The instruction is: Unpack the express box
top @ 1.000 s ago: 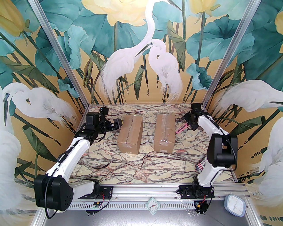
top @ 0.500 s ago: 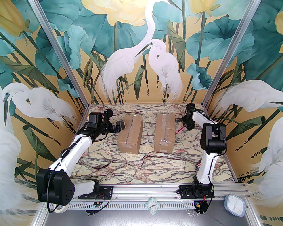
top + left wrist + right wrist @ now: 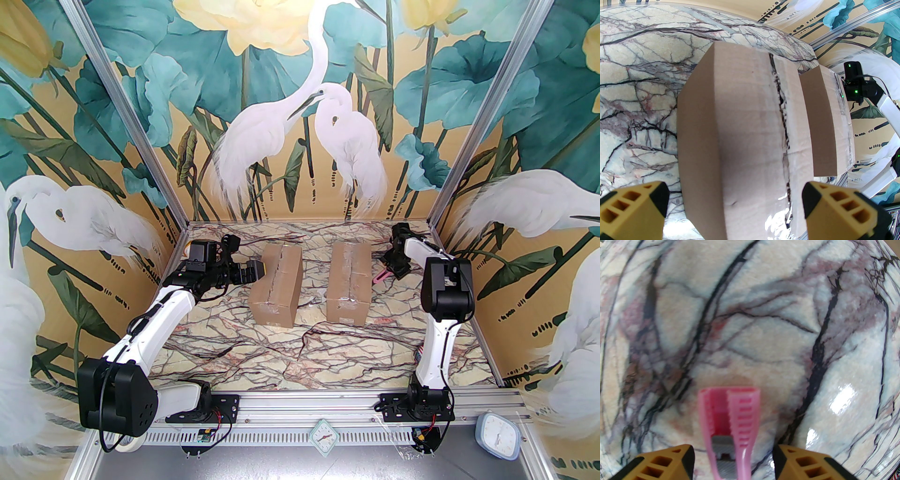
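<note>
Two taped cardboard express boxes lie side by side on the marble table: the left box (image 3: 276, 283) and the right box (image 3: 349, 281). My left gripper (image 3: 255, 272) is open at the left box's left flank. In the left wrist view the left gripper (image 3: 734, 196) has that left box (image 3: 745, 140) in front of its wide-apart fingers. A pink utility knife (image 3: 382, 275) lies right of the right box. My right gripper (image 3: 393, 269) hangs over it. In the right wrist view the right gripper (image 3: 733, 455) is open, its fingers flanking the knife (image 3: 731, 418) with a gap on the right side.
Patterned walls close in the table on three sides. A flag-printed object (image 3: 422, 354) lies by the right arm's base. Past the front rail sit a blue-rimmed clock (image 3: 497, 436), a small teal clock (image 3: 323, 436) and a tape roll (image 3: 124, 445).
The right arm's elbow swung left and the right gripper came down around the pink knife, its jaws narrowing. The left gripper moved right, up to the left box.
</note>
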Action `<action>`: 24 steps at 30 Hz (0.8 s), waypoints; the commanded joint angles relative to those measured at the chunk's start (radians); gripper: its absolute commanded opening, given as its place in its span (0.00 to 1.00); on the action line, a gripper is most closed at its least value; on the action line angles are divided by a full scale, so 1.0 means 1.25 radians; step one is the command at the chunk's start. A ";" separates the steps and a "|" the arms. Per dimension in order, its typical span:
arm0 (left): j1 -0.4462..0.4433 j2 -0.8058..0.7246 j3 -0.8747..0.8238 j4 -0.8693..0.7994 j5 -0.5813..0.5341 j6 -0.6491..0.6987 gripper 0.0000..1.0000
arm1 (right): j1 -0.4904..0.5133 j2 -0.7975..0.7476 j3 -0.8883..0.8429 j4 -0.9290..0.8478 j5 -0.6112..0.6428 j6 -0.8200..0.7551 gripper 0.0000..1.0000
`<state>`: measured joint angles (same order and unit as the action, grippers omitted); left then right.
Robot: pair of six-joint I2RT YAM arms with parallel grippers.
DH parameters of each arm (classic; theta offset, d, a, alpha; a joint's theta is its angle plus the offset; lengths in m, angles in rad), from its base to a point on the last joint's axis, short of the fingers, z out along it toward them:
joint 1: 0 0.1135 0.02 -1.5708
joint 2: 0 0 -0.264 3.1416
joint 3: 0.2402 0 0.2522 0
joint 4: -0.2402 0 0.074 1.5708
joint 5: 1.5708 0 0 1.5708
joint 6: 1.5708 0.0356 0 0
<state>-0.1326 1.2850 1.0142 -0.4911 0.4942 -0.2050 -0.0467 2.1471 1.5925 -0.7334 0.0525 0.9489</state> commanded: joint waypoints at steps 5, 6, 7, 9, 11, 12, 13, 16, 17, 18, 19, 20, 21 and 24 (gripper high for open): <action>-0.008 -0.039 -0.009 -0.032 -0.027 0.017 0.99 | 0.000 0.024 0.009 -0.005 0.028 -0.002 0.53; -0.008 -0.042 -0.008 -0.035 -0.028 0.017 0.99 | 0.000 0.024 0.005 0.000 0.028 -0.003 0.52; -0.008 -0.043 -0.007 -0.035 -0.030 0.018 1.00 | 0.001 0.024 0.004 0.003 0.028 -0.003 0.52; -0.008 -0.047 -0.007 -0.038 -0.030 0.019 0.99 | 0.000 0.026 0.000 0.009 0.028 -0.006 0.49; -0.008 -0.050 -0.008 -0.039 -0.030 0.017 1.00 | 0.000 0.026 -0.002 0.010 0.029 -0.006 0.47; -0.008 -0.052 -0.007 -0.039 -0.031 0.017 0.99 | 0.000 0.026 -0.004 0.013 0.029 -0.008 0.45; -0.008 -0.053 -0.008 -0.040 -0.031 0.014 0.99 | 0.001 0.026 -0.005 0.015 0.029 -0.010 0.44; -0.008 -0.054 -0.004 -0.041 -0.030 0.015 1.00 | 0.001 0.021 -0.010 0.020 0.030 -0.012 0.41; -0.009 -0.052 0.000 -0.044 -0.030 0.015 1.00 | 0.001 0.018 -0.013 0.024 0.031 -0.013 0.41; -0.008 -0.052 0.006 -0.048 -0.029 0.017 0.99 | 0.001 0.015 -0.017 0.029 0.030 -0.013 0.38; -0.008 -0.050 0.012 -0.051 -0.029 0.019 1.00 | 0.001 0.011 -0.021 0.034 0.029 -0.012 0.38; -0.008 -0.051 0.015 -0.054 -0.030 0.022 1.00 | 0.001 0.006 -0.026 0.039 0.028 -0.009 0.37; -0.009 -0.053 0.020 -0.059 -0.034 0.024 0.99 | 0.001 0.001 -0.031 0.047 0.019 -0.009 0.35; -0.009 -0.069 0.025 -0.061 -0.046 0.031 0.99 | 0.001 -0.019 -0.035 0.055 0.006 -0.016 0.34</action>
<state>-0.1379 1.2339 1.0119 -0.5434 0.4698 -0.1936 -0.0471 2.1426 1.5730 -0.7212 0.0784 0.9421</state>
